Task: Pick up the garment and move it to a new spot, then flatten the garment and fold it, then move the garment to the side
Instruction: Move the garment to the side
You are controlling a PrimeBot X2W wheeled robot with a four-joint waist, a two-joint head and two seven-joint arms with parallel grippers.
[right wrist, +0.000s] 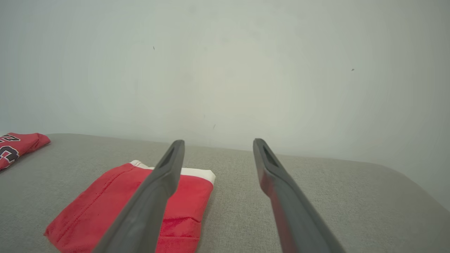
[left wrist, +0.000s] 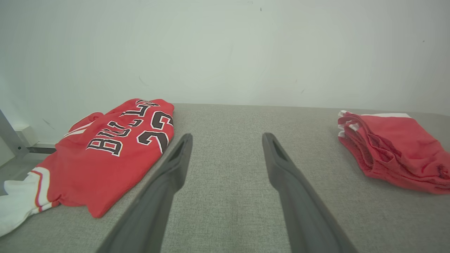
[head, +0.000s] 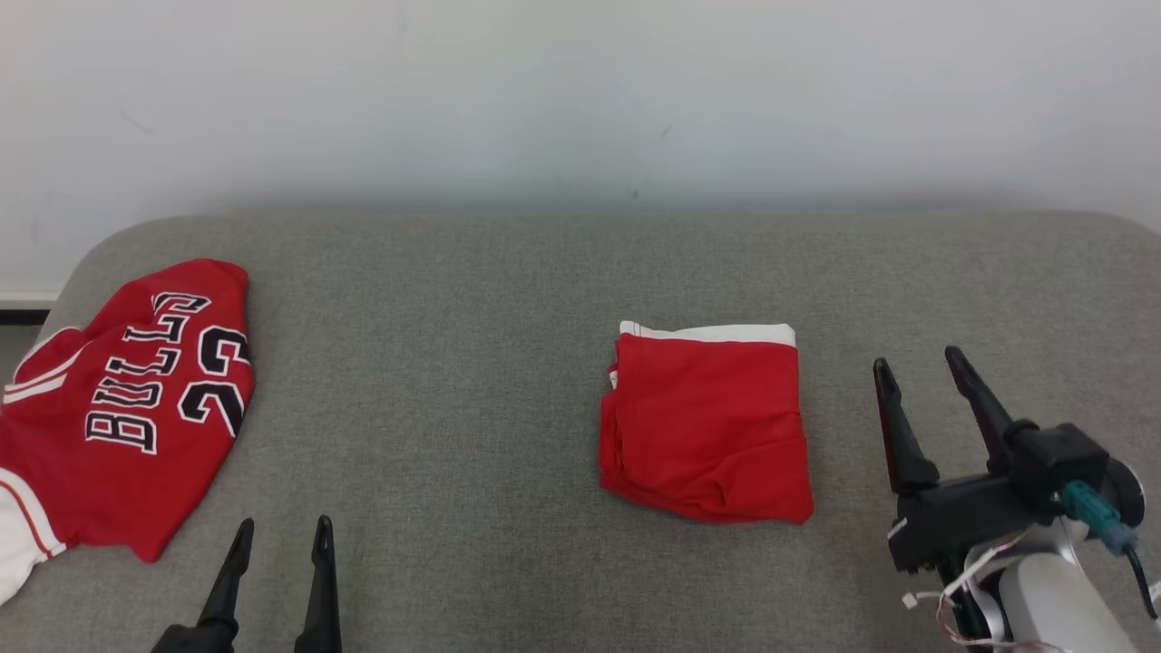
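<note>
Empty left end effector [head: 283, 526] at lower left of head view, fingers apart; right end effector [head: 918, 363] at lower right, also apart, holding nothing. Folded red garment [head: 707, 426] lies flat on bench [head: 453, 363], right of centre. Red jersey [head: 127, 408] at far left.

Left wrist view: jersey [left wrist: 102, 165] at left, folded red garment [left wrist: 393, 147] at right edge, spread fingers over bare bench between.

Right wrist view: folded red garment [right wrist: 95, 203] at lower left, partly behind one finger.
</note>
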